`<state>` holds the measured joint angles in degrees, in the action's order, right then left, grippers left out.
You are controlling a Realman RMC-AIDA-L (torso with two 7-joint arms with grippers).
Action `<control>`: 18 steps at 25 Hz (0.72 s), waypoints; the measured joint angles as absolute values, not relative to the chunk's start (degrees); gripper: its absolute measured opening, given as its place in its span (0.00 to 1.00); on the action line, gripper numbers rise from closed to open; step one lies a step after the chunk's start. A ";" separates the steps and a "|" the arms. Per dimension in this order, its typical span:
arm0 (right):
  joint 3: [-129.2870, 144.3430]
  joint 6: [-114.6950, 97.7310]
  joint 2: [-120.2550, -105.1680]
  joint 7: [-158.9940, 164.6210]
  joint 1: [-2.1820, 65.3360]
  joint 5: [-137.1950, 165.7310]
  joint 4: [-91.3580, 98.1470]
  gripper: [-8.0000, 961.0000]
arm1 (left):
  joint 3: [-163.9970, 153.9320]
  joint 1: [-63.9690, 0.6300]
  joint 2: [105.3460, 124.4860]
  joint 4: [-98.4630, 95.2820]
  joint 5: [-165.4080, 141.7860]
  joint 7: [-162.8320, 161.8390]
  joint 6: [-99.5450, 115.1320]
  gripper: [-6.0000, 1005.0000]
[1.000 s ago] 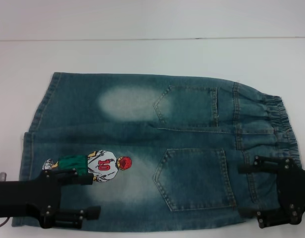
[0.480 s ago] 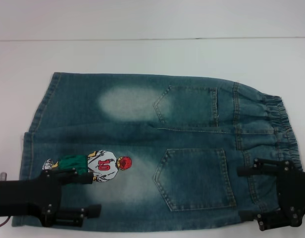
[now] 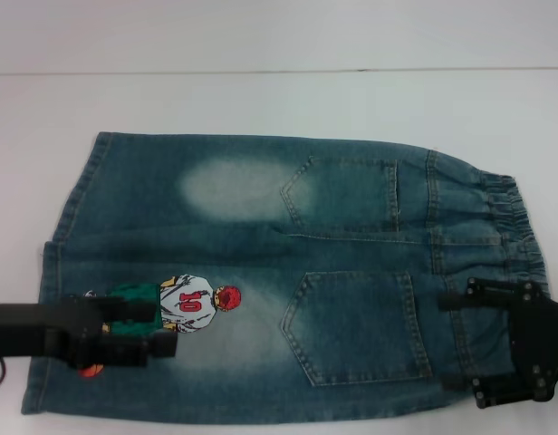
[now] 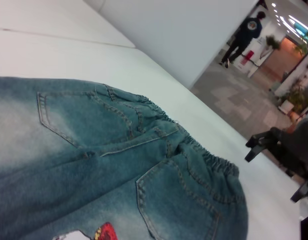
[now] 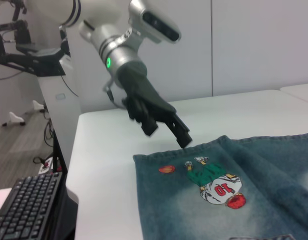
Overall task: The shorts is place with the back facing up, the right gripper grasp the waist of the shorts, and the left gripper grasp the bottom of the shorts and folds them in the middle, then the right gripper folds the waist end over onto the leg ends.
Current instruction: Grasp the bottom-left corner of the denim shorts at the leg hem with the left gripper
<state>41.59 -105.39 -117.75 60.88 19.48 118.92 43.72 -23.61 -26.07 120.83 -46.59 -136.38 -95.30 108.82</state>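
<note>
The denim shorts point(image 3: 288, 272) lie flat, back up, on the white table point(image 3: 261, 100). The ruffled waist point(image 3: 510, 227) is on the right and the leg hems point(image 3: 57, 272) on the left. The cartoon player point(image 3: 193, 304) sits on the near leg. My left gripper point(image 3: 161, 331) hovers over the near leg beside the print, turned on edge, its fingers apart with nothing between them; in the right wrist view the left gripper point(image 5: 167, 136) hangs just above the hem corner point(image 5: 144, 165). My right gripper point(image 3: 460, 340) stands open over the near waist corner, both fingers point(image 3: 483, 294) on the leg side of the band.
The table's near edge runs just below the shorts. A keyboard point(image 5: 29, 210) and equipment stands point(image 5: 24, 50) sit beyond the table's near edge. A person point(image 4: 244, 37) walks far off in the hall.
My left gripper has rolled onto its edge and shifted slightly toward the cartoon print. The right gripper has barely moved. The shorts lie as before.
</note>
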 joint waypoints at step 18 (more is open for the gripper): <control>41.39 -102.47 -118.06 60.91 20.13 120.38 46.91 0.94 | -35.22 -31.12 115.70 -62.83 -150.07 -140.62 114.21 0.88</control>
<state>41.39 -102.47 -118.06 60.92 20.13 120.38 46.91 -35.22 -31.12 115.70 -62.83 -150.07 -140.62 114.21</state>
